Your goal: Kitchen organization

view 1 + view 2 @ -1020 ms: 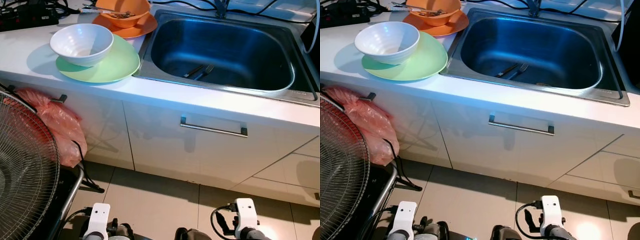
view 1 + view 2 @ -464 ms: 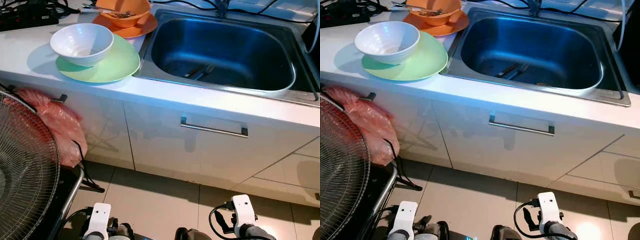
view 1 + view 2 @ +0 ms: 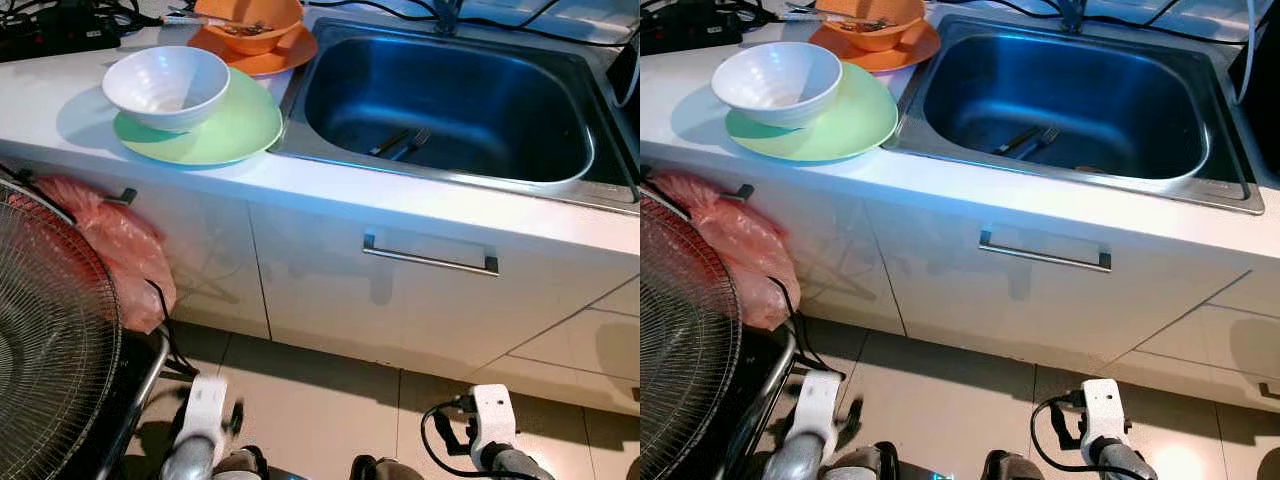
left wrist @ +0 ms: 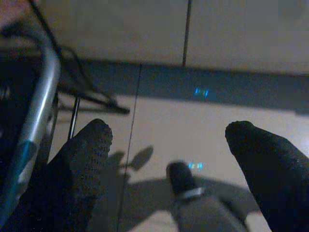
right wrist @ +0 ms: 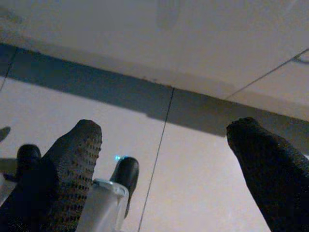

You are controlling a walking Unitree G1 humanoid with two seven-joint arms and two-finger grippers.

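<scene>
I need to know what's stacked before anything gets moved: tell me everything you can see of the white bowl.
The white bowl is glossy, ceramic-looking, with faint ribbing on its outer wall. It stands upright and looks empty, on the pale green plate, toward that plate's left side, on the white counter left of the sink. Nothing else touches it.

Motion blur is smearing the left arm's white wrist block (image 3: 205, 412), and the frame bottom is cutting off the grey arm parts behind both it and the right arm's white wrist block (image 3: 492, 428). The left edge is cropping the round wire-mesh fan guard (image 3: 50, 340), and the top edge is clipping the orange bowl (image 3: 250, 18) and the black cables (image 3: 60, 15). The dark cutlery in the steel sink basin (image 3: 405, 143) is reading too small and shaded to count; one piece is looking like a fork.
</scene>
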